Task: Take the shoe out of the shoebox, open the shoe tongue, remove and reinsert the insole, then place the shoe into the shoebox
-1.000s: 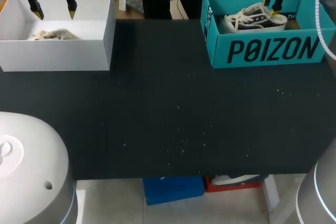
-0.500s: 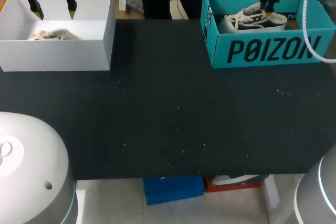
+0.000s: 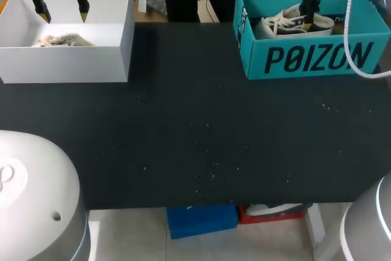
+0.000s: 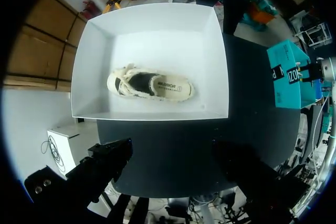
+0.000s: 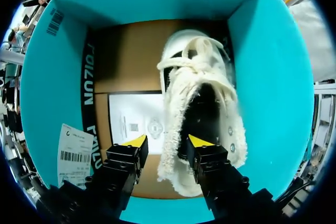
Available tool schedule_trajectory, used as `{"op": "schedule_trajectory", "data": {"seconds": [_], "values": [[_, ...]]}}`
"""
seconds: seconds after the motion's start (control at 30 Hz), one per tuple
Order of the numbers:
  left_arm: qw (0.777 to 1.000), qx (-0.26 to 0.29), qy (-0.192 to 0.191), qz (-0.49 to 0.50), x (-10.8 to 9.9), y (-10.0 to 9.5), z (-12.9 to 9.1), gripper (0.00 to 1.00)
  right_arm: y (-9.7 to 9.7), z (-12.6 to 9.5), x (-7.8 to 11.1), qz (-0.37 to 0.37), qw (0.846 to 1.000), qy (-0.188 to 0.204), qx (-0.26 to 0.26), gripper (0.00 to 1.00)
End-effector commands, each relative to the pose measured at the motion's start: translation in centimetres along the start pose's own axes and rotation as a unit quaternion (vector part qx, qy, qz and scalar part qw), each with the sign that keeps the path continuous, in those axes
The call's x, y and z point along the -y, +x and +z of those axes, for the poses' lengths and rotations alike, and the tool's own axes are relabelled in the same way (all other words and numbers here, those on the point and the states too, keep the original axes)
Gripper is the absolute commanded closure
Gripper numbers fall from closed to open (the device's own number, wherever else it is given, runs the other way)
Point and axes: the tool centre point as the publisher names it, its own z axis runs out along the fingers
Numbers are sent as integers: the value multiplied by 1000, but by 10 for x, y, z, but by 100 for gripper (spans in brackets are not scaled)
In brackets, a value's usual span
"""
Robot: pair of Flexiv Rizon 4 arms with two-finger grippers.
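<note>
Arms first: your right arm enters from the far right corner and hangs steeply down into the teal cardboard shoebox [image 3: 305,59], which stands at the far right of the black table [image 3: 201,132]. Your right gripper [image 5: 168,142] is spread, with nothing pinched. In the wrist view one yellow-tipped finger sits over the dark mouth of the white-laced low sneaker [image 5: 202,103]. The other finger is beside the shoe, over the white paper on the box floor, so the shoe's side wall lies between them. You cannot tell whether either tip touches it. That sneaker lies on its sole inside the teal box, heel nearest the fingers and toe ahead of the gripper. Your left arm holds its left gripper [image 3: 61,9] above the near edge of the white open box [image 3: 67,62] at the far left, fingers apart and holding nothing. A cream low shoe [image 4: 152,85] lies on that box's floor beneath it.
</note>
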Motion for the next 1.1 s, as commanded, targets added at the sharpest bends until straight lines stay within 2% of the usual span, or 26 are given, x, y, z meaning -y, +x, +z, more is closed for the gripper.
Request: {"op": "schedule_trajectory", "data": {"seconds": [0.03, 0.4, 0.6, 0.63, 0.77, 0.93, 1.1], "values": [[1000, 1, -1, -1, 0, 0, -1, 0, -3, 12, 0, 5, 1000, 2, -3, 56], [1000, 1, -1, -1, 0, 0, -1, 0, -3, 23, 7, 31, 999, 14, -3, 56], [1000, 1, -1, -1, 0, 0, -1, 0, -7, 27, 8, 35, 999, 19, 0, 59], [1000, 1, -1, -1, 0, 0, -1, 0, -7, 28, 9, 36, 999, 20, 0, 61], [1000, 1, -1, -1, 0, 0, -1, 0, -8, 29, 9, 39, 999, 25, 2, 99], [1000, 1, -1, -1, 0, 0, -1, 0, -8, 27, 10, 42, 999, 31, 3, 100], [1000, 1, -1, -1, 0, 0, -1, 0, -3, 13, 13, 44, 998, 33, 9, 100]]}}
